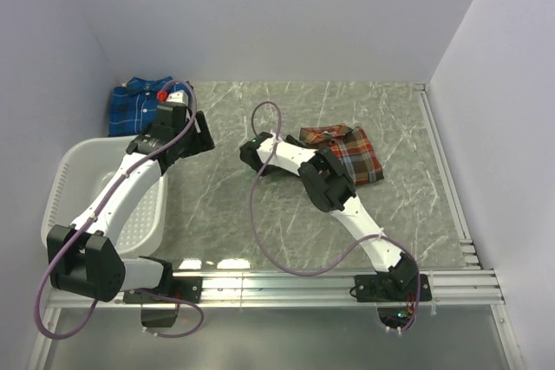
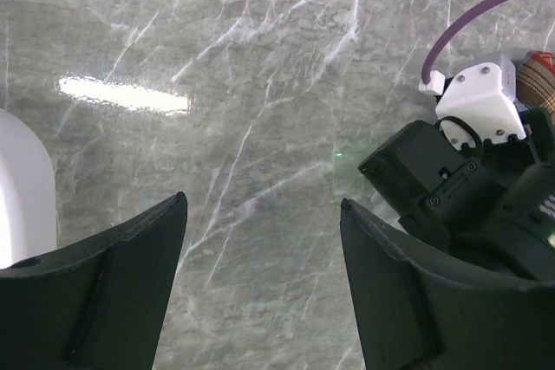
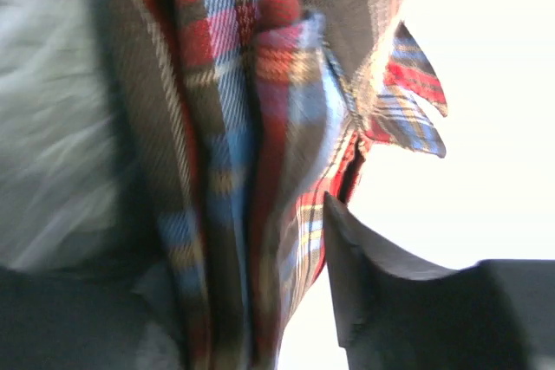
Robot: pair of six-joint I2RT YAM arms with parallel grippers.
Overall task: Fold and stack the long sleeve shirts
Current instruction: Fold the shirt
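Judging by the blurred wrist view, several layers of the red-orange shirt (image 1: 351, 152) are bunched between the fingers of the right gripper (image 3: 225, 283). Whether they are pinched or only lying loose there cannot be told. The shirt is seen as a compact folded bundle on the table (image 1: 225, 214), well to the right of the basket (image 1: 57, 188). The blue shirt (image 1: 134, 106) lies just beyond the basket's far rim, in the corner, and looks squared rather than rumpled. The left gripper (image 2: 260, 292) is spread wide with nothing in it, over bare table just right of the basket's far end.

The main risk is judged to be the fold itself. If cloth is caught on a finger when the right gripper is drawn away, a layer could be pulled out and the bundle opened or dragged. A collar point is seen sticking free of the folds — an easy thing to snag.

A second risk comes from the arms. The right arm's wrist is close to the right of the left gripper, so a reach by the left arm away from the basket could be met by a knock.

The stack is not yet made, and a loosely held bundle could be spilled when it is carried across.
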